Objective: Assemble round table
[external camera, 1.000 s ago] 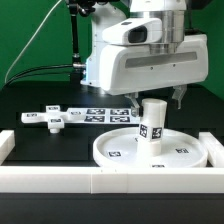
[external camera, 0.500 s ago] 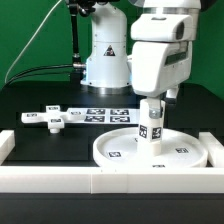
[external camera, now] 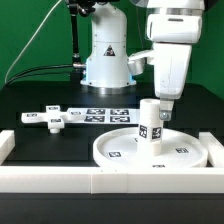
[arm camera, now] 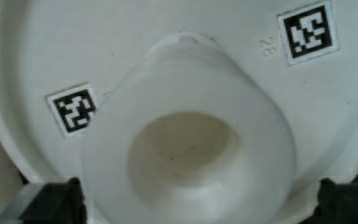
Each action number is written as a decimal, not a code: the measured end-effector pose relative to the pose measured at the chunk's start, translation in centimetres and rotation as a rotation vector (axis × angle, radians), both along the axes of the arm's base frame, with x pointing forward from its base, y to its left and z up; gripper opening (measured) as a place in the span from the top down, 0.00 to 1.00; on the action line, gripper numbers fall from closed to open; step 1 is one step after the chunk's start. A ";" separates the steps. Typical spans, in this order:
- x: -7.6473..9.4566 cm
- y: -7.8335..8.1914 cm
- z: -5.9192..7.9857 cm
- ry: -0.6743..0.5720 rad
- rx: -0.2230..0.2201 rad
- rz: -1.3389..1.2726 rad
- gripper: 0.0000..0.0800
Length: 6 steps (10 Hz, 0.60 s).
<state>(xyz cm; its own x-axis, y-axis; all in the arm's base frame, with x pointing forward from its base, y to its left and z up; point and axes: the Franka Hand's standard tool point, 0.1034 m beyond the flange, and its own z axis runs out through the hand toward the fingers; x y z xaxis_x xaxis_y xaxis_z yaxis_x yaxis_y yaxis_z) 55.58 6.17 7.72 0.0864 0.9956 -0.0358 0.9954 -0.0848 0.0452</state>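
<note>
The disc (external camera: 125, 138), the cylinder leg (external camera: 150, 122) and the cross-shaped piece (external camera: 52, 118) all look like smooth white plastic with a soft satin finish. In the wrist view the leg shows gentle shading rather than sharp glints, and the small tags on these parts are flat matt black-and-white print. The arm (external camera: 168, 55) wears glossy white plastic shells that catch the light, while the table (external camera: 25, 138) is a dull matt black, the marker board (external camera: 105, 112) looks thin and matt like paper, and the rail (external camera: 60, 180) along the front is smooth white with a slight sheen.
</note>
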 end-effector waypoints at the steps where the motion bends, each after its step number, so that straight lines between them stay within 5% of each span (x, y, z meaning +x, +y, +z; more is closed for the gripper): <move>1: 0.2 -0.3 0.0 -0.003 -0.018 0.136 0.19; 6: 0.4 -1.2 0.0 0.012 -0.075 0.506 0.19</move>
<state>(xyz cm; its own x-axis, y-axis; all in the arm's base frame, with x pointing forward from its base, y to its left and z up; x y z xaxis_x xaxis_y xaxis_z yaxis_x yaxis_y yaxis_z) 55.98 5.00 7.76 -0.4071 0.9071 -0.1071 0.9112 0.4114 0.0209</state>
